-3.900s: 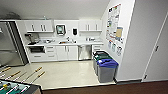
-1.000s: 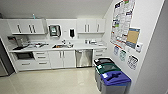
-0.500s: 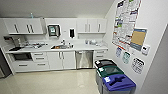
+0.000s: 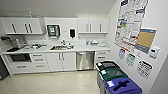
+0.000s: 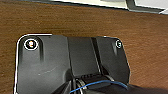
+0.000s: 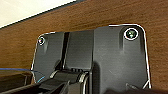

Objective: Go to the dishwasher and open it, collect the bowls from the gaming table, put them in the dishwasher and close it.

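Tool state on both arms: cannot tell, with dark wrist plates over brown wood-grain surface in both wrist views and no fingers to make out.

Ahead, a kitchenette: long white table (image 4: 82, 47) along the back wall, wall cabinets (image 4: 22, 25) above, sink (image 4: 60, 47) near the middle. Dishwasher (image 4: 85, 60) under that table, just right of the white double cabinet doors (image 4: 60, 61), brushed steel front closed, well apart from the robot across bare pale floor (image 4: 50, 83).

Step in hand, by judgement: approach to the dishwasher. Best done squarely, aimed at the steel front and stopped short enough to leave room for a door dropping forward, with an arm free to reach its top edge.

In the way on the right: three bins in a row near the wall, blue-lidded bin (image 4: 123, 86) nearest, green-lidded bin (image 4: 113, 73) behind, black bin (image 4: 107, 65) closest to the dishwasher. Safer line slightly left of these. Posters (image 4: 130, 21) and a cork board (image 4: 145, 39) on the right wall; microwave (image 4: 20, 57) low on the left.
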